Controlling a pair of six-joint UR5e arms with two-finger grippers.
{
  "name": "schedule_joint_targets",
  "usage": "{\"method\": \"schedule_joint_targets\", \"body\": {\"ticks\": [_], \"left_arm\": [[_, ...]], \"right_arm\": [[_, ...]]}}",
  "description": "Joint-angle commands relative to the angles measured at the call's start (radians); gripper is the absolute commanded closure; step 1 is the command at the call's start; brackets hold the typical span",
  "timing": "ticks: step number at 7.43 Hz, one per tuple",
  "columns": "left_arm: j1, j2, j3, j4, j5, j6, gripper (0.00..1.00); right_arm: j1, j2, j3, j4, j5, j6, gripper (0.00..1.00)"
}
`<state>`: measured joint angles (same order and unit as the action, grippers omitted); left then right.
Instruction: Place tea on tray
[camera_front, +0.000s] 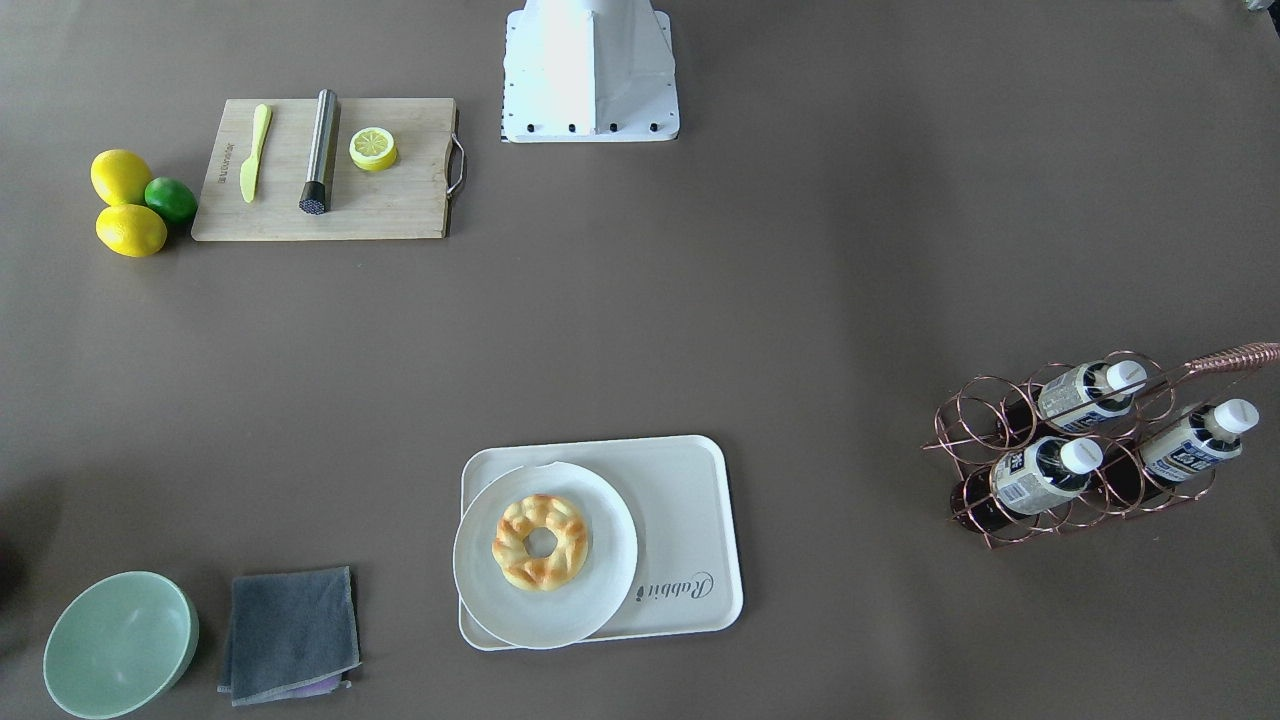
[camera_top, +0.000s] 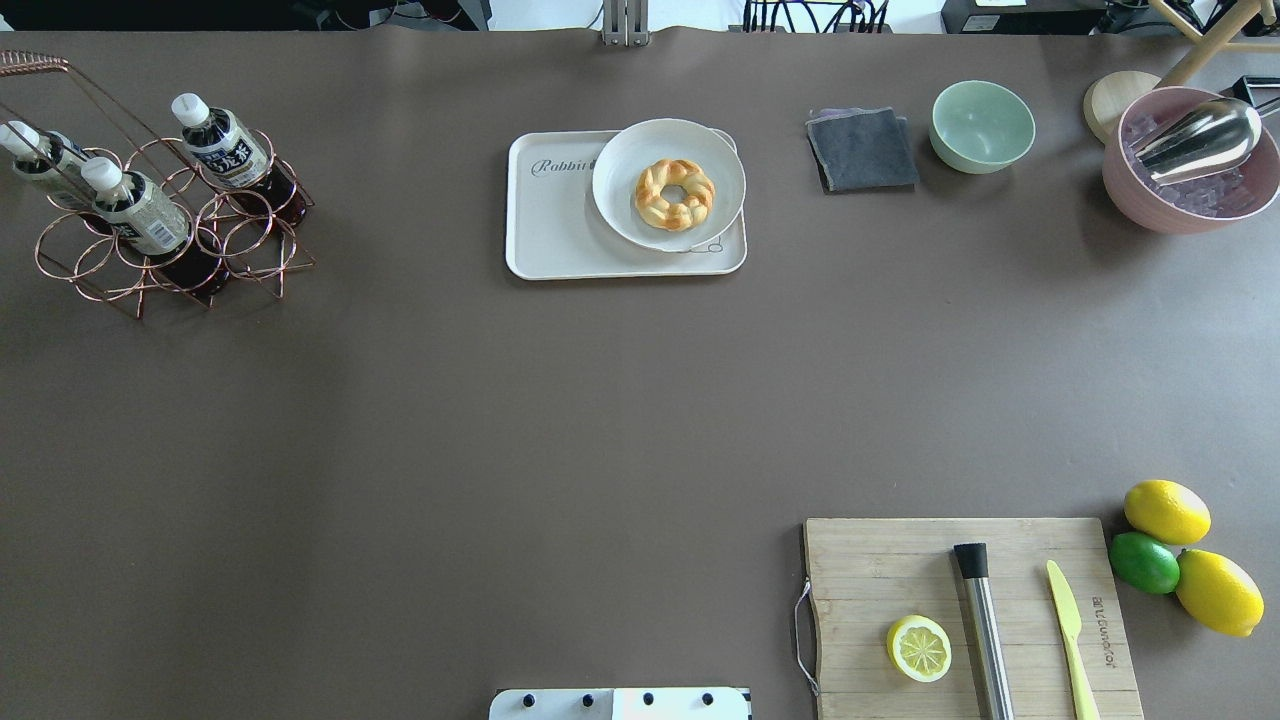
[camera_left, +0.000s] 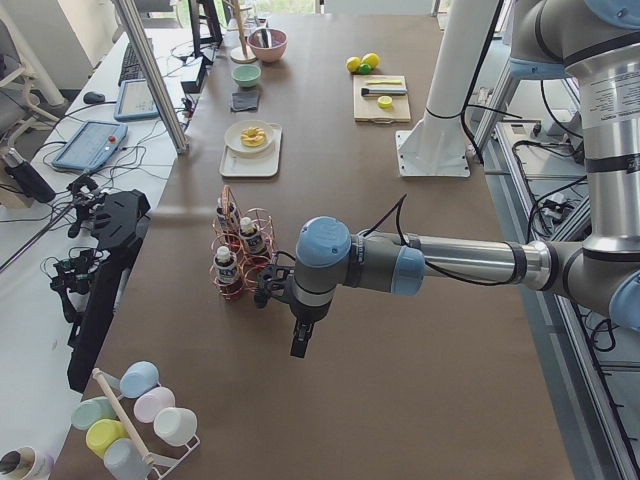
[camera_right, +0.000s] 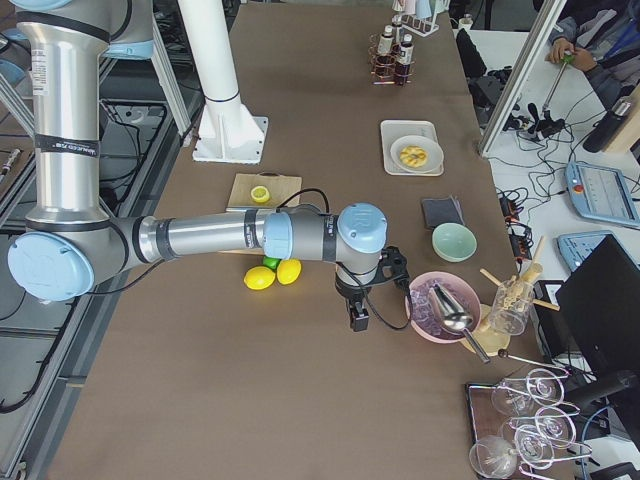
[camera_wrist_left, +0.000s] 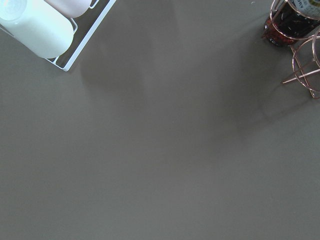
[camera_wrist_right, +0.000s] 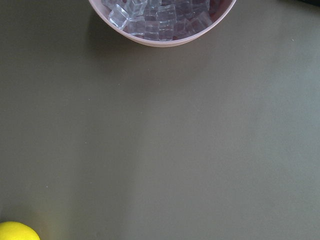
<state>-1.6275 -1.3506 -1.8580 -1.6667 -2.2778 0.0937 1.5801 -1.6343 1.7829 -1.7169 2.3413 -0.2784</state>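
Three tea bottles stand in a copper wire rack (camera_front: 1000, 440): one (camera_front: 1090, 392), a second (camera_front: 1040, 472) and a third (camera_front: 1195, 440). In the overhead view they show at the far left (camera_top: 225, 145). The cream tray (camera_front: 690, 510) with "Rabbit" lettering holds a round white plate (camera_front: 600, 590) with a braided ring pastry (camera_front: 540, 541). The lettered side of the tray (camera_top: 550, 220) is bare. My left gripper (camera_left: 300, 345) hangs beside the rack, apart from it. My right gripper (camera_right: 357, 320) hangs between the lemons and a pink bowl. I cannot tell whether either is open or shut.
A wooden cutting board (camera_top: 900, 560) carries a lemon half (camera_top: 918, 648), a steel muddler (camera_top: 985, 630) and a yellow knife (camera_top: 1070, 630). Two lemons and a lime (camera_top: 1145, 562) lie beside it. A green bowl (camera_top: 982, 125), a grey cloth (camera_top: 862, 150) and a pink ice bowl (camera_top: 1150, 190) stand at the far right.
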Motion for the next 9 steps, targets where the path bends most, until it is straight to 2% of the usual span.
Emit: {"method": "schedule_joint_targets", "body": {"ticks": [1,3,9], "left_arm": [[0.000,0.001,-0.003,-0.001,-0.002,0.001,0.03],[0.000,0.002,-0.004,-0.001,-0.003,0.000,0.03],[0.015,0.007,-0.021,-0.004,-0.003,0.015,0.03]], "right_arm": [[0.000,-0.001,0.006,0.002,0.033,-0.001,0.00],[0.000,-0.002,0.006,0.002,0.059,-0.002,0.00],[-0.006,0.002,0.015,0.003,0.059,-0.007,0.00]]}}
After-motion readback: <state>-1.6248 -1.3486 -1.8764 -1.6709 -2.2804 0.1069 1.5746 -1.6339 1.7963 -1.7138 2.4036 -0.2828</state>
